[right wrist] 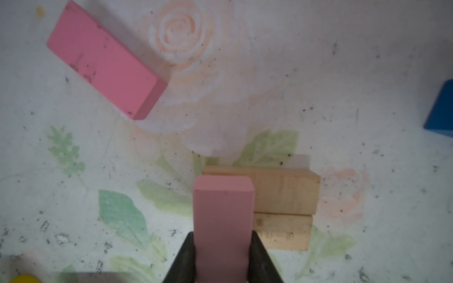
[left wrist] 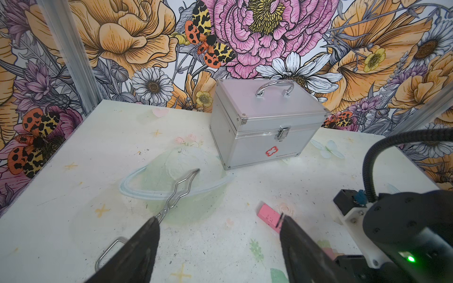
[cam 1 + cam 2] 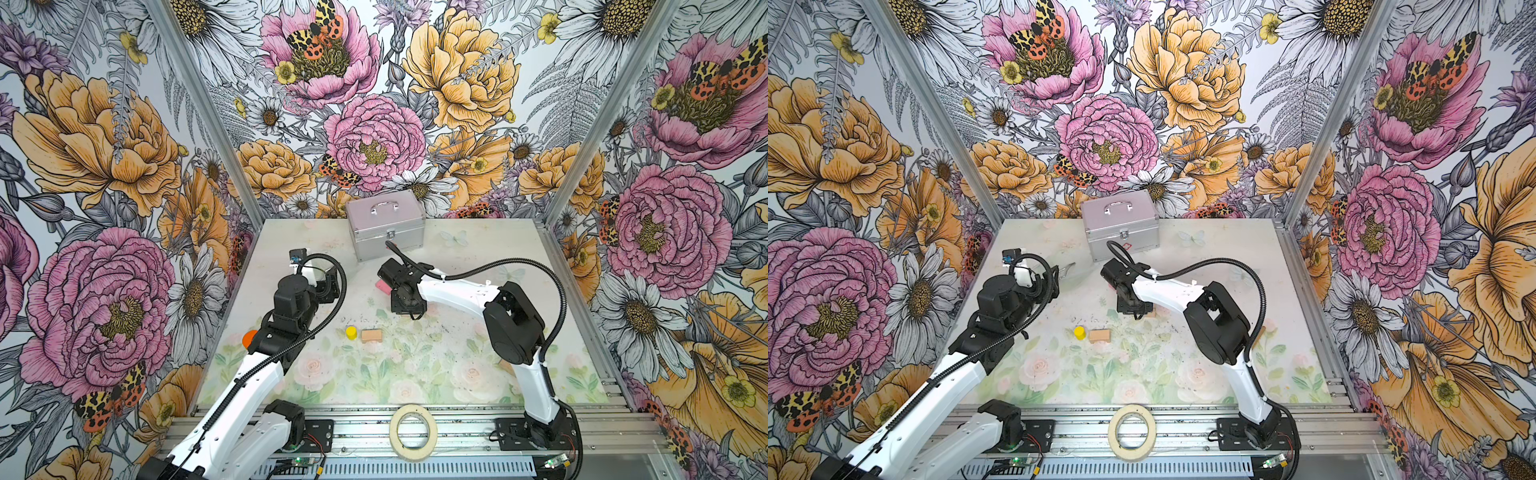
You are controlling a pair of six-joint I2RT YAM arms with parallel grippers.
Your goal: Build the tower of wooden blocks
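Top views, both of them: yellow cylinder (image 3: 351, 332) and a lone tan brick (image 3: 371, 336) sat side by side on the counter (image 3: 457, 257); in a top view a loose pink brick (image 3: 381, 286) lay just beside the right arm (image 3: 453, 291).

Left wrist view: left fingers (image 2: 137, 250) were spread wide over the counter, gripping nothing.

Right wrist view: right fingers (image 1: 183, 264) were clamped on a second pink brick (image 1: 223, 215), partly covering two touching tan bricks (image 1: 282, 191) (stacked or side by side, couldn't tell), blue block (image 1: 441, 110) well apart.
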